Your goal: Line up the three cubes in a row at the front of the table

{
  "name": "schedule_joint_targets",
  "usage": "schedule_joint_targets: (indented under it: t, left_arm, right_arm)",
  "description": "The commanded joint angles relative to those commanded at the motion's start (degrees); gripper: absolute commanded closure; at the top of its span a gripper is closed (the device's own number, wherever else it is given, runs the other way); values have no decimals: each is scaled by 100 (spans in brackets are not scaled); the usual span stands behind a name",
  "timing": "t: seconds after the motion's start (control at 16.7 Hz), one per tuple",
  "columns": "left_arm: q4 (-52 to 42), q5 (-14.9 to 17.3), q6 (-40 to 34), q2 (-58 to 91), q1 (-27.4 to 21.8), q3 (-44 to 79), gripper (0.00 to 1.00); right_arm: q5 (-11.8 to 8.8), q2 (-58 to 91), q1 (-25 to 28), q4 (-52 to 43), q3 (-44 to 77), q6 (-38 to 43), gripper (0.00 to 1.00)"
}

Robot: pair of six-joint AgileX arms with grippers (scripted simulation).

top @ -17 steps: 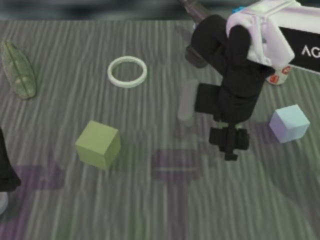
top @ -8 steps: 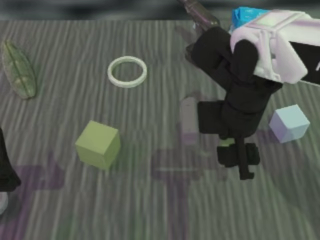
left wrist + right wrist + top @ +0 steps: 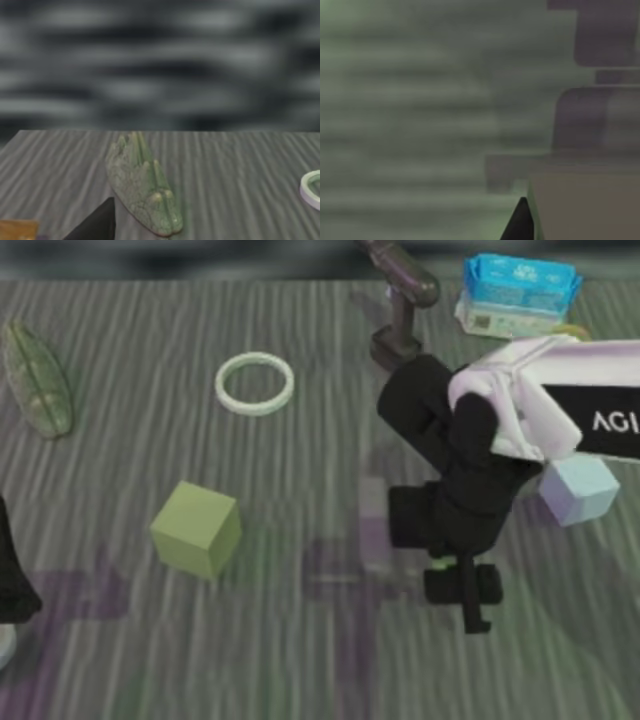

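The large olive-green cube (image 3: 196, 528) rests on the grey wood-grain table (image 3: 300, 660), left of centre. At the right, the pale lavender-blue cube (image 3: 580, 490) is partly hidden by my right arm. My right gripper (image 3: 466, 592) points down over the middle right of the table, shut on the small darker green cube (image 3: 445, 562), of which only a green sliver shows. In the right wrist view that cube (image 3: 580, 205) fills the corner beside one dark fingertip (image 3: 520, 220). My left gripper (image 3: 8, 590) is parked at the left edge, open, and one of its fingertips (image 3: 102, 222) shows.
A green leaf-shaped object (image 3: 38, 378) (image 3: 142, 187) lies at the far left. A pale ring (image 3: 254, 383) (image 3: 312, 187) lies behind the olive cube. A blue-topped packet (image 3: 520, 285) and a dark tool (image 3: 402, 300) sit at the back right.
My right gripper has moved towards the front of the table with the small green cube in it. The arm has uncovered the blue-topped packet. The other two cubes have stayed put.
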Motion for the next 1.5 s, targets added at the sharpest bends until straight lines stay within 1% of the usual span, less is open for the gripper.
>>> schedule_joint_targets:
  t: [0.12,0.3,1.08,1.14,1.5]
  left_arm:
    - [0,0,0,0,0,0,0]
    - [0,0,0,0,0,0,0]
    - [0,0,0,0,0,0,0]
    - [0,0,0,0,0,0,0]
    - [0,0,0,0,0,0,0]
  right_arm:
    - [1,74,11,178,-140,-7,100]
    - [1,77,11,183,-145,-7,100]
    - [1,77,11,183,-145,-7,2]
    - [1,77,11,183,-145,-7,0]
    - [1,77,11,183,-145,-7,0]
